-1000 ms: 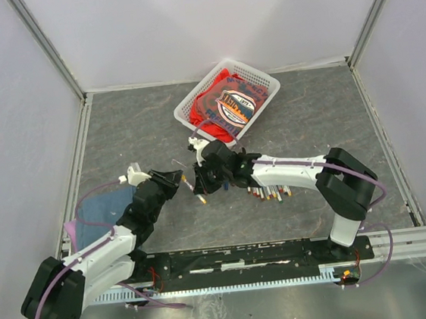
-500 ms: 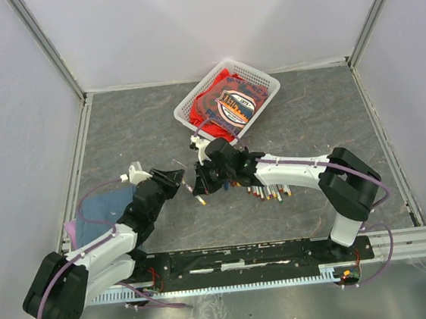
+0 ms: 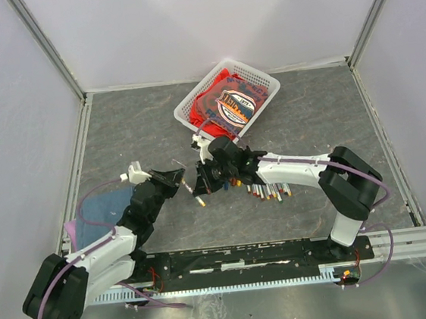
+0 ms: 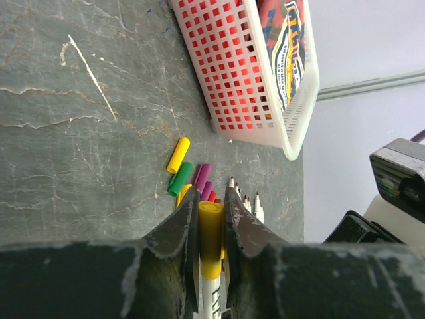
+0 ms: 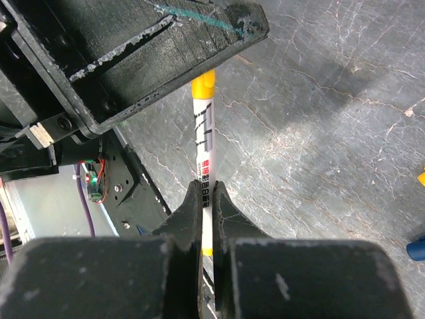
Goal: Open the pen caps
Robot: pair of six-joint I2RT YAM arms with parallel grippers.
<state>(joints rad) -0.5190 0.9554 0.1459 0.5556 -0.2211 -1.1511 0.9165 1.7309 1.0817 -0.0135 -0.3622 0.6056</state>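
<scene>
In the left wrist view my left gripper (image 4: 211, 222) is shut on the yellow pen cap (image 4: 211, 229) of a white pen. My right gripper (image 5: 206, 196) is shut on that pen's white barrel (image 5: 204, 149), and the yellow cap (image 5: 202, 85) runs under the left gripper's black fingers (image 5: 133, 53). In the top view the two grippers, left (image 3: 182, 179) and right (image 3: 199, 184), meet nose to nose above the table's middle. Loose caps lie beyond: yellow (image 4: 178, 154), green (image 4: 179, 178) and purple (image 4: 201, 176).
A white basket (image 3: 192, 101) holding a red bag stands at the back. Several uncapped pens (image 3: 268, 192) lie in a row under the right arm. A blue cloth (image 3: 100, 206) lies at the left. Another blue cap (image 5: 417, 247) lies at the right.
Both grippers have shifted only slightly, the right one a little toward the back. The pen stays held between them.
</scene>
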